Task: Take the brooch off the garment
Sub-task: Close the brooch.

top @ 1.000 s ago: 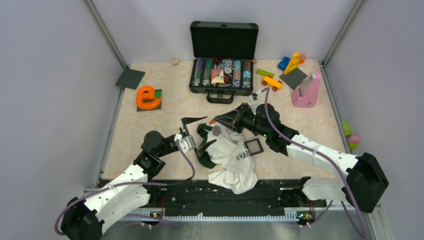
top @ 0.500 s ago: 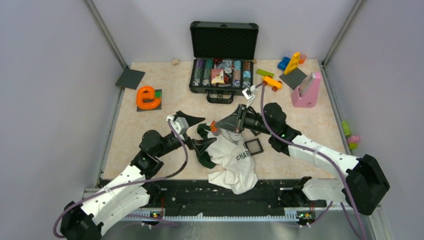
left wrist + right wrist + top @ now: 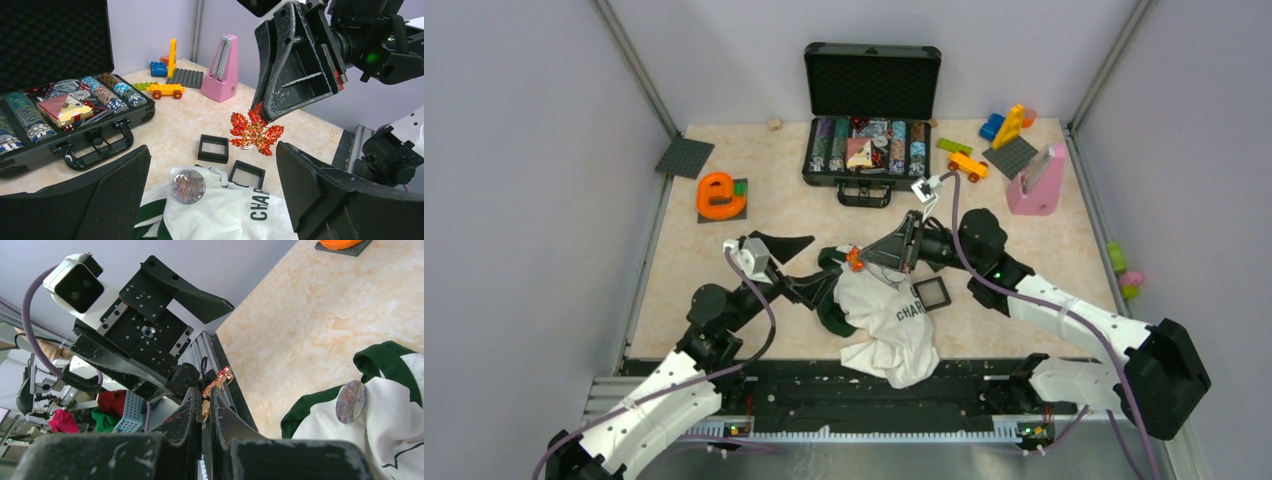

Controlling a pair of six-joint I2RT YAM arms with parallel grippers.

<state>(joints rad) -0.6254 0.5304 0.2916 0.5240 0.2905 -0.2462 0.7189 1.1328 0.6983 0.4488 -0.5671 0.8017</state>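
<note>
Now that my right hand is high above the cloth, the job looks all but done. The counter (image 3: 754, 270) carries the white-and-green shirt (image 3: 892, 318), bunched near my bases, and it has not shifted while the hands moved.

My left hand (image 3: 816, 262) was high above the green collar a second ago. It has since drawn back to the left. Its fingers stand wide apart with nothing between them, hovering high beside the collar.

My right hand (image 3: 268, 111) is pinched tight, and what it pinches is the brooch. A second ago that hand was already high over the collar and I could see no leaf at its tip. Now the leaf hangs free below the fingertips, lifted clear of the cloth and touching nothing else.

A round glittery badge (image 3: 188, 186) sits on the shirt (not my concern, I judge).

The brooch (image 3: 255, 132) is a sparkling orange-red maple leaf, held by its upper edge; from my right wrist I see it almost edge-on.

So the pin is off the shirt. What remains, I judge, is setting it down on bare counter. The grip is on a thin edge, so it could twist or slip if I swing fast.
</note>
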